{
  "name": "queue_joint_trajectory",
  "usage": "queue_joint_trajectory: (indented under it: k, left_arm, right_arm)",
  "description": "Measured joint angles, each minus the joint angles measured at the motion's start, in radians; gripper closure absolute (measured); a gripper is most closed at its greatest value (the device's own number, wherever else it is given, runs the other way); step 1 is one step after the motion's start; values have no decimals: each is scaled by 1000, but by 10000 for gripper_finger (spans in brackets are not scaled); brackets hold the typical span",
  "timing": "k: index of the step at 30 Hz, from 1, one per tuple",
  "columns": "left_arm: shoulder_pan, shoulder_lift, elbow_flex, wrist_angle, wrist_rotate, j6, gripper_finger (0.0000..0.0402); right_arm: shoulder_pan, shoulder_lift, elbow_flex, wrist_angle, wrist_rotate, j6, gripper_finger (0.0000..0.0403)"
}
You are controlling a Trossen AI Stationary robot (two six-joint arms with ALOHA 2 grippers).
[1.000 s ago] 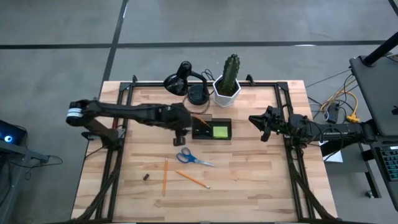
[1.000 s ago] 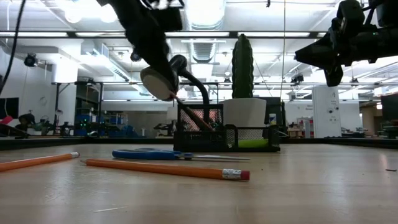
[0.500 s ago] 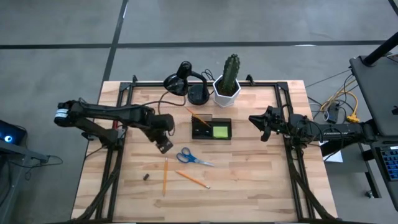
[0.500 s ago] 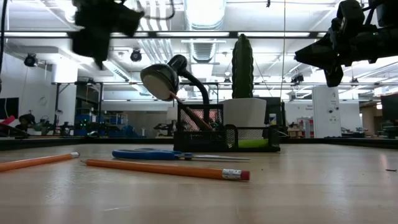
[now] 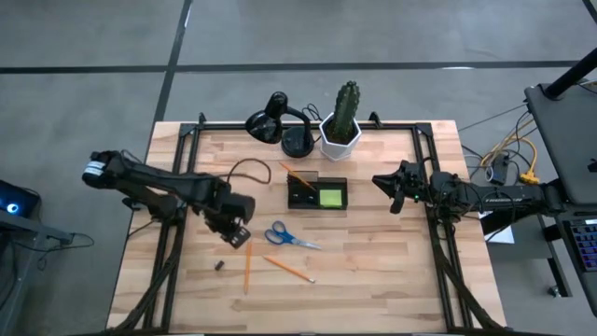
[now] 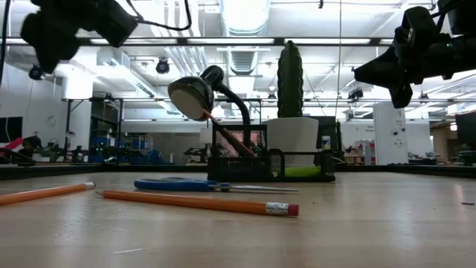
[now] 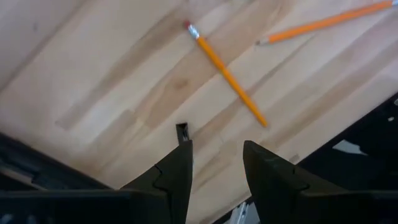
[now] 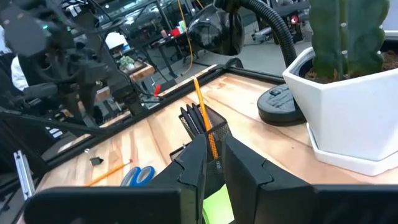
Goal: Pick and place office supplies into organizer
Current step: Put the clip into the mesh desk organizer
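Both left gripper [image 7: 216,163] fingers parted, holding nothing.

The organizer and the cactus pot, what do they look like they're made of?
The organizer looks like black wire mesh, probably metal: the low view shows a see-through grid. The cactus pot looks like smooth white glazed ceramic or plastic, with crisp faceted sides.

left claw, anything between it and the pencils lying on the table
Nothing visible. The left claw hangs open well above the table, off to one side of the nearer pencil, with only bare table between them; the scissors lie off to the side.
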Motion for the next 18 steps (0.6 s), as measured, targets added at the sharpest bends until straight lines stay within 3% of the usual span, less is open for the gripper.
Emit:
queue_joint_trajectory:
  k: [10, 18]
  left_arm:
    - [-210, 86, -3, 0, -5, -189, 275]
    - [-305, 206, -5, 2, -37, -263, 275]
  right_arm:
    - [0, 0, 0, 0, 0, 0, 360]
    - [0, 0, 0, 0, 0, 0, 360]
